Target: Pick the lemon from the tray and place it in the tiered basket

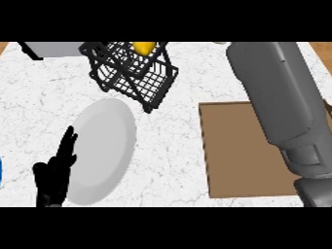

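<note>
Already lodged — lemon (144, 47) in tiered basket (132, 73), far ahead of the left hand (56, 170), resting with fingers straight; tray (248, 151) bare — right hand unseen.

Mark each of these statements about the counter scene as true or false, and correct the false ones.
1. The lemon lies in the black tiered basket. True.
2. The lemon is on the brown tray. False: it is in the basket, at the counter's far side.
3. The left hand is open, fingers straight, beside the grey plate. True.
4. The left hand is curled round the lemon. False: it holds nothing.
5. The right forearm crosses over the tray. True.
6. The plate stands inside the basket. False: it lies on the white marble counter, nearer than the basket.
</note>
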